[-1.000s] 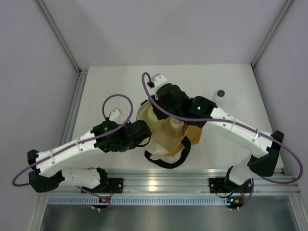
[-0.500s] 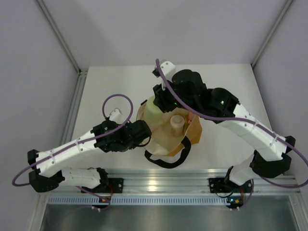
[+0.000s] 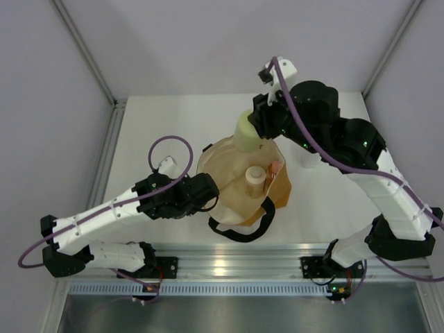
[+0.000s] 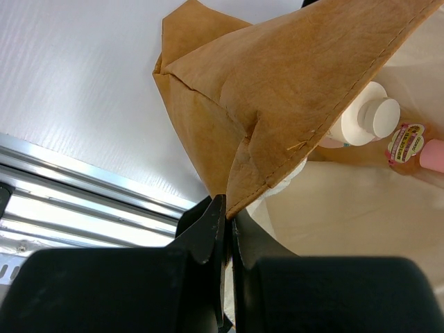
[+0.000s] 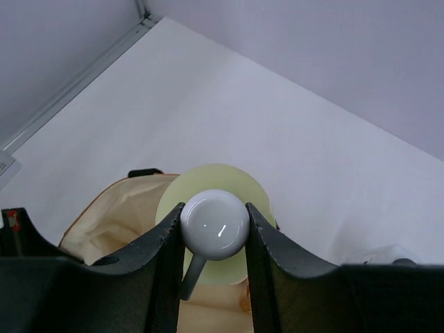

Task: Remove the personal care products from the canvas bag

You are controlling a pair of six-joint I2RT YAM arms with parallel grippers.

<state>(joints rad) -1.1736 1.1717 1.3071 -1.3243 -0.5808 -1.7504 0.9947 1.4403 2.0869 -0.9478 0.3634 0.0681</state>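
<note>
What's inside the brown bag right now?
Inside the canvas bag I can see a beige wide-topped bottle and a slim orange bottle with a pink cap. The bag's folded sides cover the rest of its bottom, so anything lying there is hidden.

The white table [image 3: 159,118], edged by an aluminium rail [image 3: 229,260] on its near side, carries the tan canvas bag [image 3: 232,198] near its middle, the bag's black loop handle [image 3: 239,236] resting toward the rail, and a partly seen whitish bottle [image 5: 378,255] stands beside the bag.
</note>
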